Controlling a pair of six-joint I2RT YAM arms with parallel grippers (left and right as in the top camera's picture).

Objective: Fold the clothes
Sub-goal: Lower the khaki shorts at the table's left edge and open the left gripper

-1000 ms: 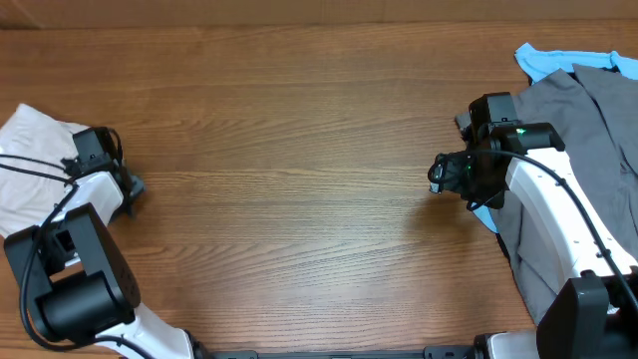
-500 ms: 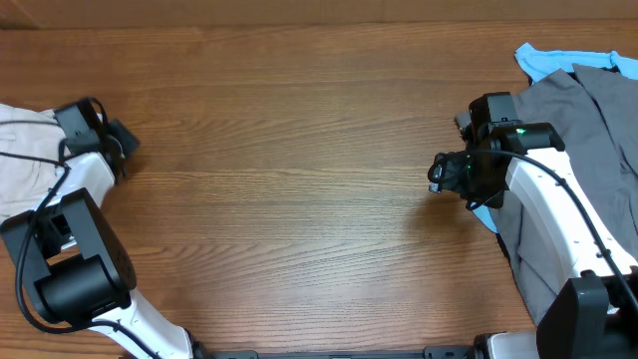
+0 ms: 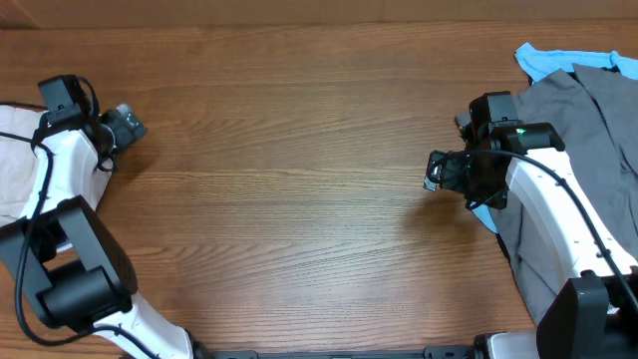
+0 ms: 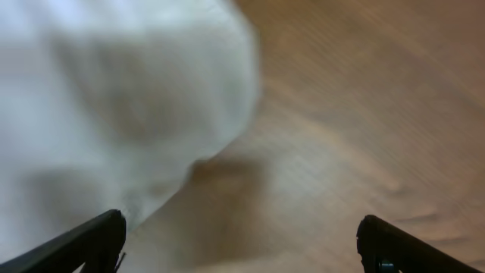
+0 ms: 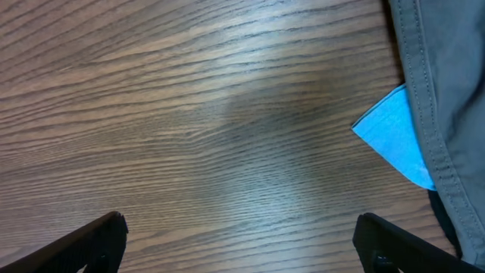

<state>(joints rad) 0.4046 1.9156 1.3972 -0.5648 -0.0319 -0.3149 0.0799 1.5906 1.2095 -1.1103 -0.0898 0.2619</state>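
The left gripper (image 3: 125, 127) now stands in the upper left of the overhead frame. A second ago it sat lower down, close against the pale cloth; it has since swung up and out over bare table (image 3: 299, 199). The clothes (image 3: 15, 165), pale beige and folded flat, lie at the far left edge of the overhead frame, partly behind the left arm, and less of them shows than a second ago. The left wrist view is blurred, which suggests motion. In it the left gripper (image 4: 242, 231) has its fingers spread wide with nothing between them, and the clothes (image 4: 114, 91) fill the upper left, apart from the grip. Whether the nearer finger brushes the hem cannot be told through the blur. The right gripper (image 3: 436, 172) has hardly shifted, standing right of centre in the overhead frame. Its wrist view shows the right gripper (image 5: 239, 235) likewise fully parted and holding nothing. A blue cloth (image 5: 394, 136) and a grey garment (image 5: 447, 83) lie at the right edge of that frame, near the gripper but not in it. Judgement: no fold is in progress. The clothes lie flat and folded at the table edge, so the next step probably calls for the left arm to grip an edge and draw them toward the middle before any further folding.
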